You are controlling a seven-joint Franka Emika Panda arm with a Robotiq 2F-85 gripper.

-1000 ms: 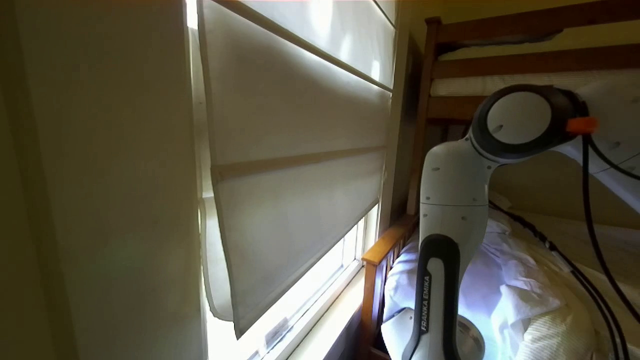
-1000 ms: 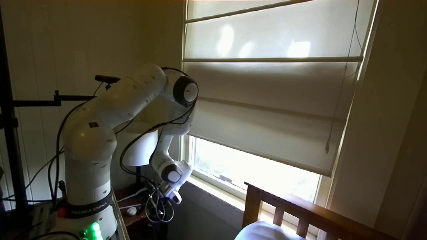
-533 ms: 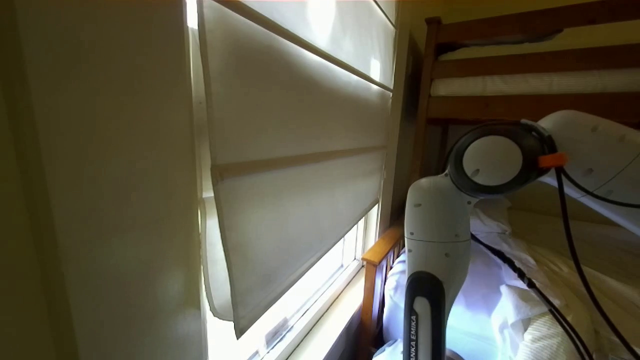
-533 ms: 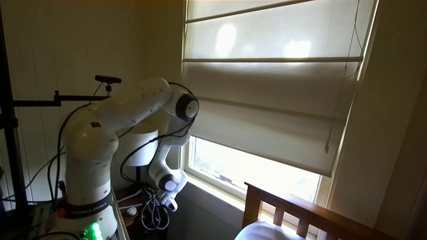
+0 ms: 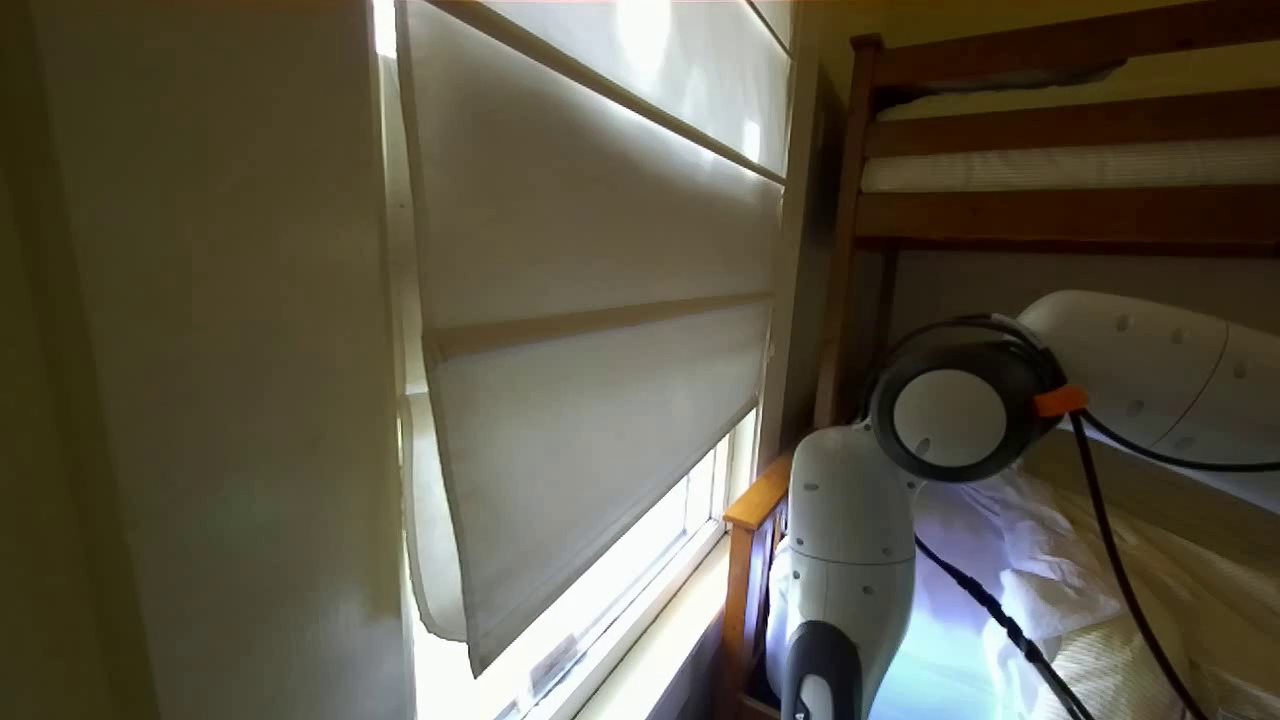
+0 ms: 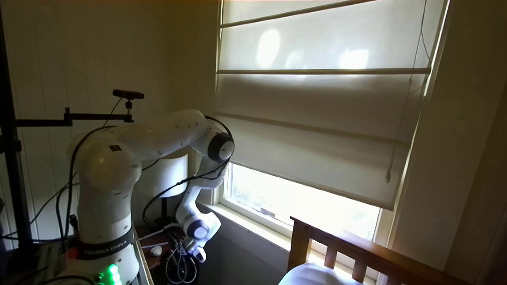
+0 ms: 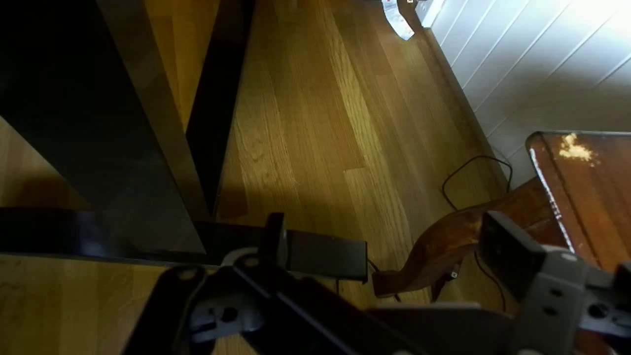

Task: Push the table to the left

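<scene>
Our arm (image 6: 166, 132) now reaches lower than before, its gripper (image 7: 392, 241) empty with fingers (image 7: 508, 251) spread near the wooden table (image 7: 601, 197) at the wrist view's right; we judge the approach mostly done, the push still to come.

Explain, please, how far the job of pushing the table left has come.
Looks done: the arm reaches down beside the table, jaws open. In hand: its lowering, seen in both exterior views; contact cannot be told. Remaining, probably: the whole push, since the table stands where it stood a second ago.
</scene>
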